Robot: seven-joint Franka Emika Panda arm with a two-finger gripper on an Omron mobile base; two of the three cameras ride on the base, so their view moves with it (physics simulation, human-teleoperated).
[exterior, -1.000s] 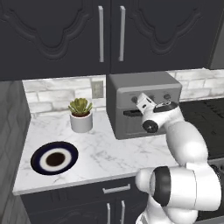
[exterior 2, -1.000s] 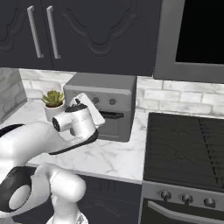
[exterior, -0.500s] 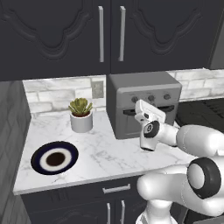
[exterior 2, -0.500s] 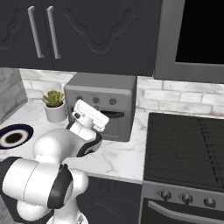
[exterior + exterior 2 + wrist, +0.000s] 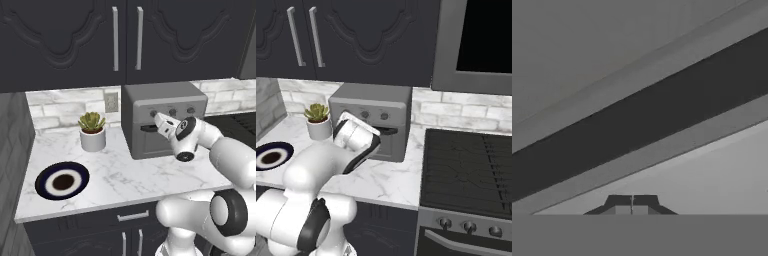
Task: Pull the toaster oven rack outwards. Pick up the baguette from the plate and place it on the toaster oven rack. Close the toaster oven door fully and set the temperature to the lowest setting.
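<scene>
The clenched, empty gripper (image 5: pixel 632 201) is being held close against the toaster oven's control panel, just by its left knob.

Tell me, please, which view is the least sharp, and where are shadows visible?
Hand view: softest, flat grey toaster oven door and its dark handle bar with blurred edges. Left base view: sharper, soft shadows beside the plant pot and plate. Right base view: even light, no glare.
</scene>
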